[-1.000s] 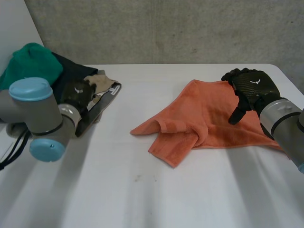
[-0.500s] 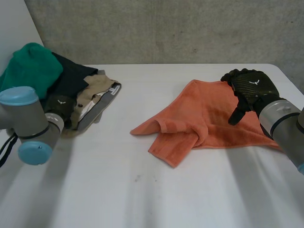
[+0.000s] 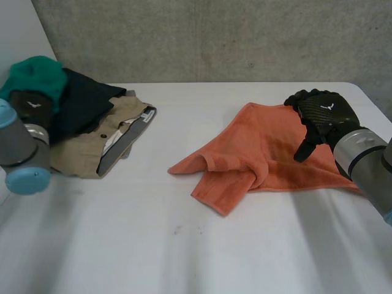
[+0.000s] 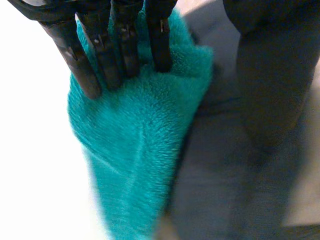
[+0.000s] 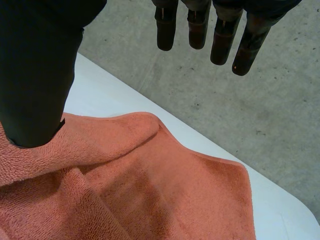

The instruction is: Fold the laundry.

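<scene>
left hand (image 4: 125, 45), fingers straight, on teal cloth (image 4: 135, 150)

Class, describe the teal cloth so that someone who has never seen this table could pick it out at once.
At the white table's far left corner lies a pile of clothes. The teal cloth sits at the pile's outer end, touched by the left hand. It alone is fluffy and teal, beside a dark navy garment and a beige garment.

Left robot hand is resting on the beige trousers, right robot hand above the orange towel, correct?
No. The left wrist view shows the left robot hand touching the green cloth instead. The right robot hand is above the orange towel.
</scene>
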Controlling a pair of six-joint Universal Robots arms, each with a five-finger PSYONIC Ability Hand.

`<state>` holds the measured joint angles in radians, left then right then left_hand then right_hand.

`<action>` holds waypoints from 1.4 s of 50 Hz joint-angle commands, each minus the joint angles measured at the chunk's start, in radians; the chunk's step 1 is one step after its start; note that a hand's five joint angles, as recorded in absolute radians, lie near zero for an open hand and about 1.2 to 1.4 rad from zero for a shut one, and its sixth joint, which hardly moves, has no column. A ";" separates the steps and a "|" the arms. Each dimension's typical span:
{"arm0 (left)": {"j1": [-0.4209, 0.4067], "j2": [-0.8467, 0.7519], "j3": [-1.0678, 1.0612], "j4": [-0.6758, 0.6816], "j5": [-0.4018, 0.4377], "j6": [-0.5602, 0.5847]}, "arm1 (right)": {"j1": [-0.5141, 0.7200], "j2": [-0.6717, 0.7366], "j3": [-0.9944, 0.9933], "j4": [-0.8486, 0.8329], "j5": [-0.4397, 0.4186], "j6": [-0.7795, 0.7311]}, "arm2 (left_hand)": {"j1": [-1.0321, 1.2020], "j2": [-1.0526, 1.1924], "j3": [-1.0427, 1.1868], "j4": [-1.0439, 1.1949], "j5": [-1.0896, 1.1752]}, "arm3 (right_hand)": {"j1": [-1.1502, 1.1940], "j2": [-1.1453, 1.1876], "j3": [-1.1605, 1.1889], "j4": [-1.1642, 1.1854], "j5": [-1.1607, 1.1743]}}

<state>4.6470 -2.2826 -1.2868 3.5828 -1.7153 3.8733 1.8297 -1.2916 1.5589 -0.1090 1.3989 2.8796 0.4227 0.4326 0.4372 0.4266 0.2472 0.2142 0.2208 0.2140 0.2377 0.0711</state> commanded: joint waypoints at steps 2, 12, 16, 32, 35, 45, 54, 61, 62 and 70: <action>-0.160 0.147 -0.160 -0.122 0.097 -0.120 | -0.010 -0.002 -0.031 0.029 0.002 -0.010 | -0.007 -0.016 -0.021 -0.010 -0.006 | -0.040 -0.046 -0.040 -0.063 -0.071; -0.448 0.268 -0.253 -0.164 0.129 -0.232 | -0.023 -0.009 -0.126 0.301 0.002 -0.246 | 0.046 0.036 0.032 0.042 0.047 | -0.040 -0.046 -0.040 -0.063 -0.071; -0.609 0.267 -0.269 -0.164 0.140 -0.267 | -0.084 -0.006 -0.112 0.335 -0.001 -0.321 | 0.125 0.116 0.111 0.122 0.126 | -0.040 -0.046 -0.040 -0.063 -0.071; -0.726 0.029 -0.143 -0.165 0.212 -0.259 | -0.228 0.000 0.055 0.298 -0.089 -0.359 | 0.123 0.113 0.108 0.119 0.124 | -0.040 -0.046 -0.040 -0.063 -0.071; -0.717 -0.011 -0.089 -0.165 0.212 -0.255 | -0.242 0.000 0.075 0.282 -0.110 -0.355 | 0.120 0.110 0.105 0.116 0.121 | -0.040 -0.046 -0.040 -0.063 -0.071; -0.714 -0.104 0.021 -0.156 0.215 -0.192 | -0.265 0.000 0.127 0.232 -0.126 -0.342 | 0.207 0.197 0.193 0.203 0.208 | -0.040 -0.046 -0.040 -0.063 -0.071; -0.708 -0.164 0.079 -0.153 0.217 -0.183 | -0.268 0.000 0.127 0.226 -0.126 -0.339 | 0.527 0.517 0.512 0.523 0.528 | -0.040 -0.046 -0.040 -0.063 -0.071; -0.685 -0.146 0.101 -0.151 0.201 -0.186 | -0.273 0.000 0.119 0.215 -0.120 -0.338 | 0.974 0.964 0.959 0.970 0.975 | -0.040 -0.046 -0.040 -0.063 -0.071; -0.680 -0.131 0.103 -0.151 0.198 -0.187 | -0.276 0.000 0.118 0.215 -0.117 -0.338 | 0.974 0.964 0.959 0.970 0.975 | -0.040 -0.046 -0.040 -0.063 -0.071; -0.640 0.136 0.047 -0.164 0.152 -0.196 | -0.285 0.000 0.086 0.229 -0.109 -0.307 | 0.974 0.964 0.959 0.970 0.975 | -0.040 -0.046 -0.040 -0.063 -0.071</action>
<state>3.9741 -2.3690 -1.1901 3.4298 -1.5173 3.6851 1.5476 -1.2925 1.6731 0.1077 1.2834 2.5432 1.1289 1.1857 1.1844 1.1953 0.9712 0.2142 0.2208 0.2140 0.2379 0.0710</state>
